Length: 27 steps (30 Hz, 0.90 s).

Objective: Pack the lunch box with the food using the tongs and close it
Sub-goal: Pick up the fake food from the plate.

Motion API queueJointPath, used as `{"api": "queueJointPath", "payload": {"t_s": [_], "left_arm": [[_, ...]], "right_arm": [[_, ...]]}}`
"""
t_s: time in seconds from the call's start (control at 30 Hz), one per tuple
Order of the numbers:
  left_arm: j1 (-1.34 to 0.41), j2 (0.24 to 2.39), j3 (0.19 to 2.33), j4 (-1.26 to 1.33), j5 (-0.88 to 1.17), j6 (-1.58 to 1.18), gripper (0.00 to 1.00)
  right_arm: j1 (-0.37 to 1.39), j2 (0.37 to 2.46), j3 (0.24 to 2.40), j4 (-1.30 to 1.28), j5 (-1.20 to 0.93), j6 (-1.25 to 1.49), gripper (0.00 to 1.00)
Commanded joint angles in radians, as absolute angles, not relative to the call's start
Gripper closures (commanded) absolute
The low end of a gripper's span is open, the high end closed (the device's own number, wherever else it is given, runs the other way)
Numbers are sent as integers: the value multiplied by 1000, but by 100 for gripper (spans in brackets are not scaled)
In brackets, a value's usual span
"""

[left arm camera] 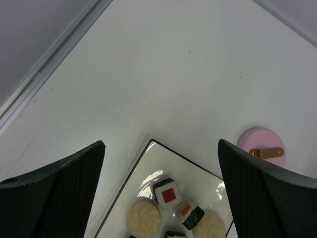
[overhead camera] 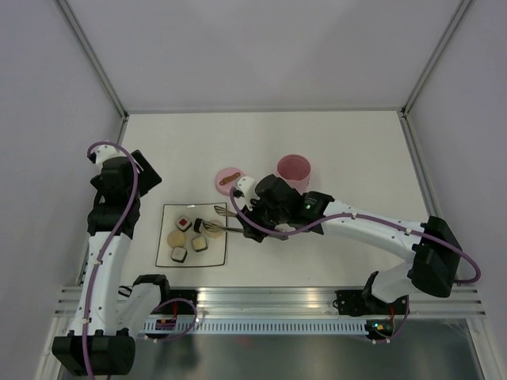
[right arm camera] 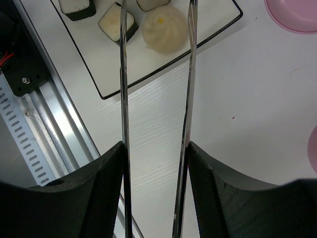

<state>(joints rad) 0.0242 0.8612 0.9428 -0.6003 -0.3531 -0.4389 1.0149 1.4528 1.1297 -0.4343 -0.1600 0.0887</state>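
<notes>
The tongs (overhead camera: 226,222) reach left from my right gripper (overhead camera: 252,222), which is about half open around their two silver arms (right arm camera: 124,99). Their spread tips straddle a beige ball (right arm camera: 166,34) on the white plate (right arm camera: 148,69); whether they touch it I cannot tell. Other food lies on the plate: a red-centred roll (left arm camera: 169,194), another beige ball (left arm camera: 143,218) and an orange-centred roll (left arm camera: 190,213). The pink lunch box (overhead camera: 294,170) stands upright and uncovered behind my right arm. Its lid (overhead camera: 230,179) lies flat beside it, brown handle up. My left gripper (left arm camera: 161,144) hovers open above the plate's far corner.
The white square plate (overhead camera: 164,237) sits left of centre, near the metal rail (overhead camera: 269,297) along the table's front edge. Grey walls close in the table at the back and both sides.
</notes>
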Motion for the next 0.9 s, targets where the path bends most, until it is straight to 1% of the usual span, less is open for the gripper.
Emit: {"api": "queueJointPath", "payload": {"t_s": [0.0,0.6,0.87], "left_arm": [[26,851,942,-591,-331,-456,0],[28,865,937,-591,-337,-431,0],[28,871,936,-591,-334,-430,0]], "right_arm": [[1026,1488,1138,-376,-175,38,41],[1072,1571,1144,-388,-69,-25,37],[1075,1621,1161,-391,-20,-23,39]]}}
